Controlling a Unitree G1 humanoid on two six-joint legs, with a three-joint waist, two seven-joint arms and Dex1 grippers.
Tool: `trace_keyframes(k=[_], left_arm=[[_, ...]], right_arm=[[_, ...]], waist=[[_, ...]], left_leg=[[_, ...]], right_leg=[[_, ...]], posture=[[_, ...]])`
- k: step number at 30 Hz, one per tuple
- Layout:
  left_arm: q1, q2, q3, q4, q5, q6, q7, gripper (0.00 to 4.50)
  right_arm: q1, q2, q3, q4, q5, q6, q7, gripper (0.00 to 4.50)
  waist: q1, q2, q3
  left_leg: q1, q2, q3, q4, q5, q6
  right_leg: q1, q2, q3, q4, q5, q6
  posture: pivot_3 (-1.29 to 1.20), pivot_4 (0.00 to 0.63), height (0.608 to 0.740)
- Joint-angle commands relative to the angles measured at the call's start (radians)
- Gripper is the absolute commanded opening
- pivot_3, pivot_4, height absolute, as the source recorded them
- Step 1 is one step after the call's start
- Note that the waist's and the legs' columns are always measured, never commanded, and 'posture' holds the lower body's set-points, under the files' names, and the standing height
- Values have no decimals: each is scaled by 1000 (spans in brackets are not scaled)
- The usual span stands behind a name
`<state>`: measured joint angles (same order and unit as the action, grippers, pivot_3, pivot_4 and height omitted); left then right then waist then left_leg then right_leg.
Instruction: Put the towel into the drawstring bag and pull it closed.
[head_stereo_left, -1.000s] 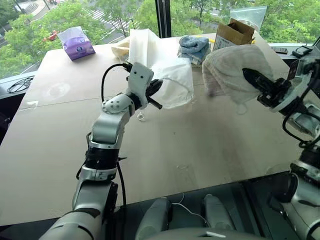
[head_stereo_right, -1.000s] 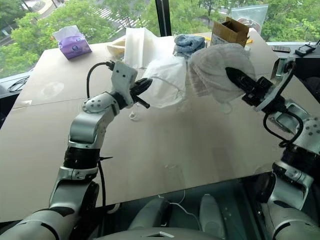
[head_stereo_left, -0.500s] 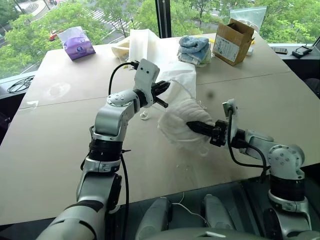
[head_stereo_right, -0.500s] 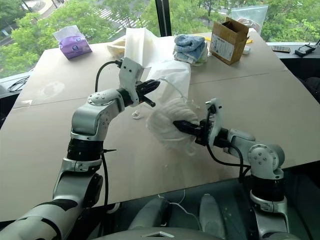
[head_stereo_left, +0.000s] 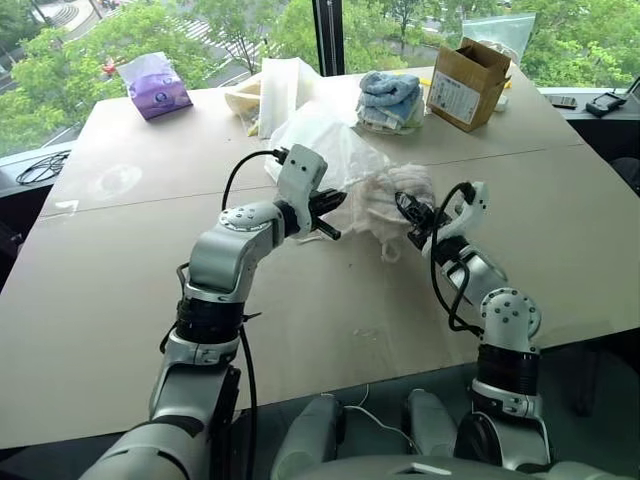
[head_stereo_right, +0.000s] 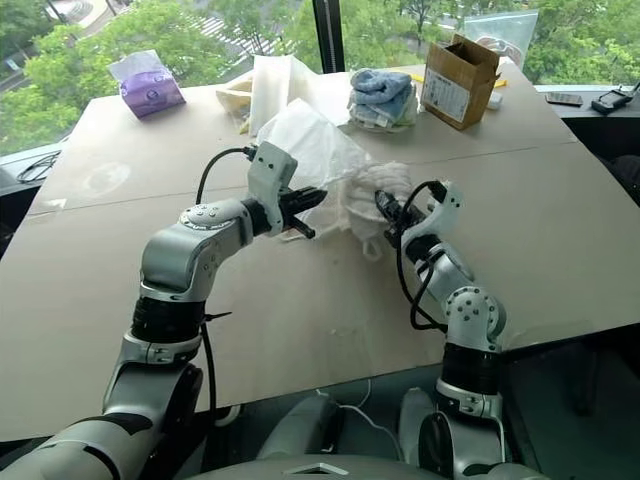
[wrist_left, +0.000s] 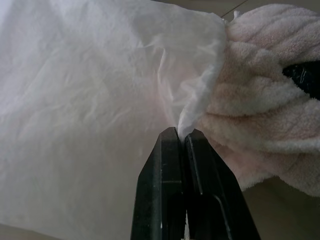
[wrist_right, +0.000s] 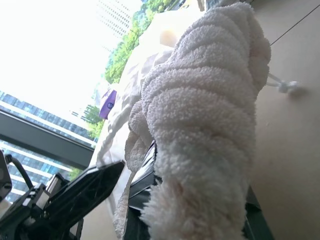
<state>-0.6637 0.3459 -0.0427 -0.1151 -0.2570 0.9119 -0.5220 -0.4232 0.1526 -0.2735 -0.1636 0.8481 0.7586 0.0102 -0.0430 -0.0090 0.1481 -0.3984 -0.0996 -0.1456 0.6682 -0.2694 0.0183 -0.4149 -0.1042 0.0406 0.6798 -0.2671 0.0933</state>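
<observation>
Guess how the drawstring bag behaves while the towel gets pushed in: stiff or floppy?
Likely floppy: the drawstring bag is thin and wrinkled, sagging from the left gripper. Its mouth probably collapses unless held. The towel looks bulky, so it may snag.

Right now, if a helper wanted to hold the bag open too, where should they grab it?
Probably the loose rim of the drawstring bag at its mouth, opposite where the left gripper already pinches the hem, coming in from the window side. That edge hangs free and folds easily, while the right gripper with the bunched towel takes up the near side.
</observation>
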Motion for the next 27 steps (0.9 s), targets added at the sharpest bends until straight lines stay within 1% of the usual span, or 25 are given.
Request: trace_keyframes(k=[1,3,7,12,15,18,19,23,27], left_arm=[[-7,2,4,-68,-32,28,-3,0],[-10,-2,3,-70,-41,35,2,0],[-43,-34,31,-59,-75,71,20,0],[-78,-50,46,-36,-103,70,20,0],[-88,-53,52,-37,-138,100,4,0],[-84,-37,48,-51,-181,135,-35,0],[-83,-28,46,-56,-197,147,-53,0],[-91,9,50,-55,-259,199,-111,0],[-96,23,41,-52,-283,220,-117,0]], right_arm=[[-28,86,5,10,53,-55,-21,15],[-30,67,54,28,41,-52,0,15],[-55,63,88,75,74,-23,4,15],[-67,33,158,105,117,74,74,15],[-76,-1,198,106,88,99,121,15],[-92,-28,221,114,43,63,180,15],[-101,-29,212,123,27,28,191,15],[-174,13,84,221,16,-124,131,15],[-200,65,58,242,27,-187,101,15]], waist=[[-4,0,0],[-5,0,0],[-6,0,0],[-6,0,0],[-10,0,0],[-13,0,0],[-13,0,0],[-17,0,0],[-19,0,0]], left_leg=[[0,0,0,0,0,0],[0,0,0,0,0,0],[1,0,0,0,0,0],[1,0,0,0,0,0],[1,1,0,-1,0,0],[1,0,0,0,0,0],[1,0,0,0,0,0],[1,0,0,0,0,0],[1,0,0,0,0,0]], right_leg=[[0,0,0,0,0,0],[0,0,0,0,0,0],[0,1,0,0,0,0],[0,1,0,0,0,0],[0,1,0,0,0,0],[0,0,0,0,0,0],[0,0,0,0,0,0],[0,0,0,0,0,0],[0,0,0,0,0,0]], posture=[[0,150,740],[0,150,740],[0,150,740],[0,150,740],[0,150,740],[0,150,740],[0,150,740],[0,150,740],[0,150,740]])
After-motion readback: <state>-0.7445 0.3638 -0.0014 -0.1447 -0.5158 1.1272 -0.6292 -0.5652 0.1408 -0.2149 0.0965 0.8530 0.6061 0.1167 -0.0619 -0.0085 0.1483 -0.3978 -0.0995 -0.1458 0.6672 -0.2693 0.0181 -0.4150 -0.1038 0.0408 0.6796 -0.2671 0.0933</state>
